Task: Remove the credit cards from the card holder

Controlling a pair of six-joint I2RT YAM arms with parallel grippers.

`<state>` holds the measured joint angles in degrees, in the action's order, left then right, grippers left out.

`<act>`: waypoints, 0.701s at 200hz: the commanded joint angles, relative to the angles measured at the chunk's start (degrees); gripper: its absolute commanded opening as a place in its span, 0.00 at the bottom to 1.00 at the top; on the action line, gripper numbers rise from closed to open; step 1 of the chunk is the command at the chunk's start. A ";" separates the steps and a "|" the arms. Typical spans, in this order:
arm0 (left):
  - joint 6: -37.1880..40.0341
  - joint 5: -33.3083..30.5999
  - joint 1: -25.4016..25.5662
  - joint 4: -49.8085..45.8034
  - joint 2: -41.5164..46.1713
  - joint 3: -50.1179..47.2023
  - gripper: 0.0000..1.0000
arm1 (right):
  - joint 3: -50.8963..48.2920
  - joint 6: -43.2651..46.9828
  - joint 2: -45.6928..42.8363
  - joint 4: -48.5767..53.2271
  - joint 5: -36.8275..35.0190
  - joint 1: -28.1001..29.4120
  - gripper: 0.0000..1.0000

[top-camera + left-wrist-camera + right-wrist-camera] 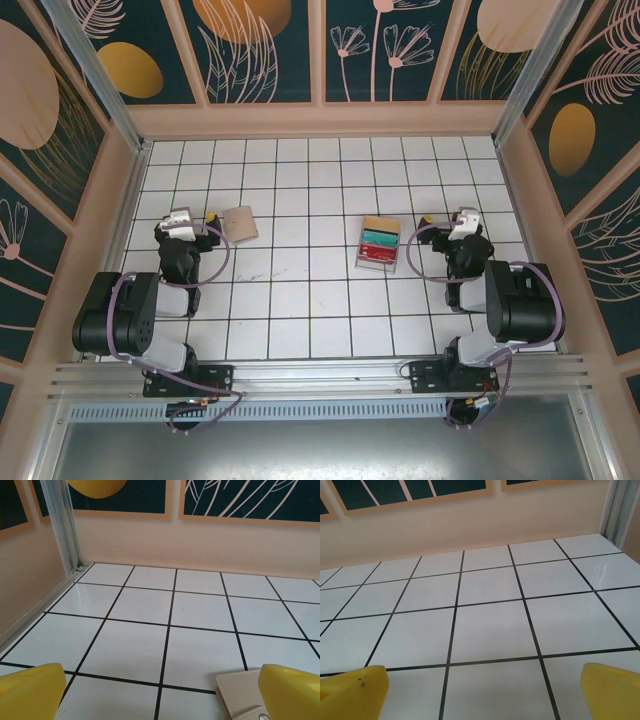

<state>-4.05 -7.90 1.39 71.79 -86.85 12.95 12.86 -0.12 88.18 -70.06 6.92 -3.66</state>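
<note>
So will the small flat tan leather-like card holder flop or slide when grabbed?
The card holder lies thin and flat, so probably light. The glossy white tiles may let it slide when nudged. Its leather-like skin suggests some flex.

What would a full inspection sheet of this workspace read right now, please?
Surface: white tiled table with black grid lines.
Job's things: tan card holder lies flat just right of the left pincer; fanned pile of credit cards lies right of centre, apart from both pincers.
Clutter: nothing seen.
Grippers: left pincer open, empty; right pincer open, empty.
Cables: purple cables loop beside each arm, clear of the job's things.
Surroundings: beige walls with dark floral panels; aluminium corner posts.
</note>
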 commanded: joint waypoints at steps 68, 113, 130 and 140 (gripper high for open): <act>0.58 0.78 -0.33 1.53 -0.08 0.31 0.99 | 0.94 -0.45 -0.13 -0.44 -0.50 0.33 0.99; 0.49 0.69 -0.33 1.36 -0.23 0.45 0.99 | 0.95 -0.46 -0.13 -0.38 -0.59 0.48 0.99; 0.45 0.61 -0.33 1.01 -0.22 0.58 0.99 | 0.94 -0.49 -0.12 -0.46 -0.51 0.33 0.99; 0.44 0.61 -0.33 0.98 -0.22 0.58 0.99 | 0.94 -0.45 -0.17 -0.43 -0.50 0.32 0.99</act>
<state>-4.05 -7.90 1.39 71.79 -86.85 12.95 12.86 -0.12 88.18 -70.06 6.90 -3.66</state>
